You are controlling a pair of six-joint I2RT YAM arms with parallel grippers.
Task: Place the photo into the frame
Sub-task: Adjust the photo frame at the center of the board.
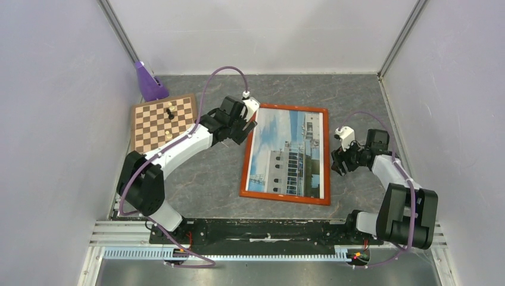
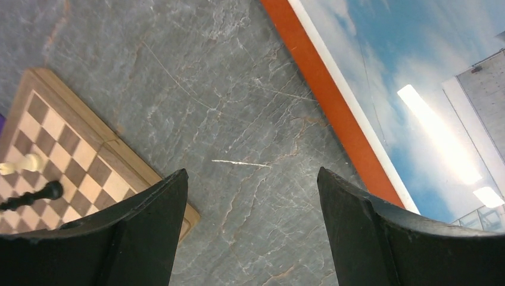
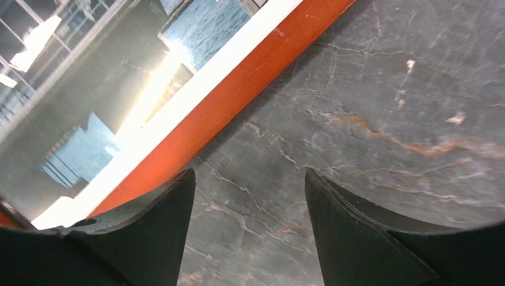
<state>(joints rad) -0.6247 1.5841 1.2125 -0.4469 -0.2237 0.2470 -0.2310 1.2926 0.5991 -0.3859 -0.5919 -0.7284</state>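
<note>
The photo (image 1: 290, 152), a pale building under blue cloudy sky, lies face up inside the orange-brown frame (image 1: 245, 170) at the table's middle. My left gripper (image 1: 245, 132) is open and empty, just left of the frame's upper left rail. In the left wrist view its gripper (image 2: 252, 179) hangs over bare table, with the frame rail (image 2: 333, 101) and photo (image 2: 417, 77) to the right. My right gripper (image 1: 337, 162) is open and empty, just right of the frame's right rail. The right wrist view shows the gripper (image 3: 250, 176) over table beside the rail (image 3: 238, 89) and photo (image 3: 89, 89).
A chessboard (image 1: 156, 128) with a few pieces (image 1: 170, 113) lies at the back left; it also shows in the left wrist view (image 2: 77, 161). A purple object (image 1: 146, 80) stands in the back left corner. White walls enclose the table on three sides.
</note>
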